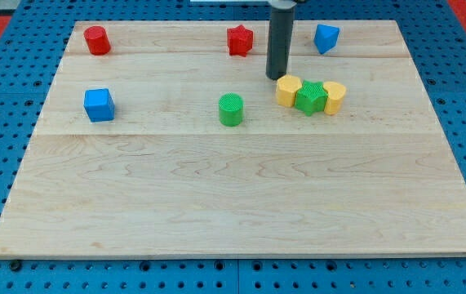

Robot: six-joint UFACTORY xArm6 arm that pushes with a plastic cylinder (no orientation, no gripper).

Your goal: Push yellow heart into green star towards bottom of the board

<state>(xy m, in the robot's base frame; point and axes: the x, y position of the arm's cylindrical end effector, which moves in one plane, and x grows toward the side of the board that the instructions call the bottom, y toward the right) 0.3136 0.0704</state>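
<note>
Yellow heart (289, 91) sat in the board's upper right part, pressed against the green star (310, 97) on its left; a second yellow block (334, 96), shape hard to make out but prob. a rounded piece, touched the star's other side, so the three made a tight row w/ the star in the middle. My tip (275, 77) stood just above and slightly left of the second yellow block, v. close to its top-left edge, maybe touching, though the angle didn't settle that. No jaws on this rig, just the bare rod, so nothing to be apart, together or clamped.

Green cylinder (231, 109) lay to the left of the row, apart from it and a bit lower. Red star (240, 40) sat near the top edge, left of the rod; blue block (326, 37), angular, approx. triangle, was at the top, right of the rod. Red block (96, 40) was in the top-left corner, and a blue cube (99, 104) below it near the left edge. All rested on a pale wooden board (233, 204).
</note>
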